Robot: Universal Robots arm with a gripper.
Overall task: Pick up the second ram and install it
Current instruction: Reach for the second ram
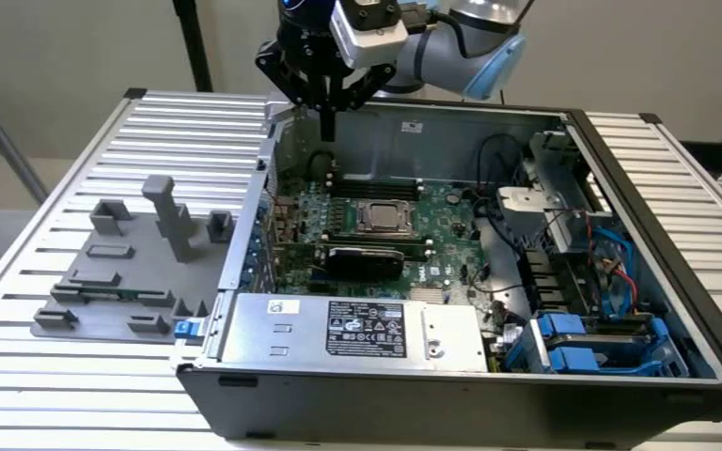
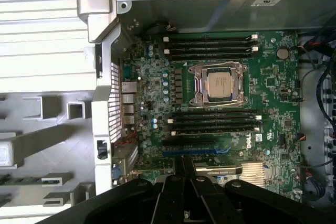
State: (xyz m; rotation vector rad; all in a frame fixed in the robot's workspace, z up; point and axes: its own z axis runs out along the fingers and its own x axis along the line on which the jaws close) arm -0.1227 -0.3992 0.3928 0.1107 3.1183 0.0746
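The second ram [image 1: 110, 293] is a thin green stick lying in a slot of the grey holder block [image 1: 86, 324] on the slatted table, at the exterior view's left of the computer case; one end of the second ram [image 2: 11, 178] also appears in the wrist view. My gripper [image 1: 328, 130] hangs above the case's back left corner, over the motherboard [image 1: 443, 211], far from the stick. Its fingers [image 2: 179, 167] are pressed together with nothing between them. Dark memory slots [image 2: 210, 45] run on both sides of the CPU socket [image 2: 219, 83].
The open black case [image 1: 662, 235] holds a power supply [image 1: 349, 329] at the front, blue drive bays [image 1: 587, 343] and cables at the exterior view's right. Upright grey posts [image 1: 166, 211] stand on the holder. The case's metal wall [image 2: 102, 103] separates holder and motherboard.
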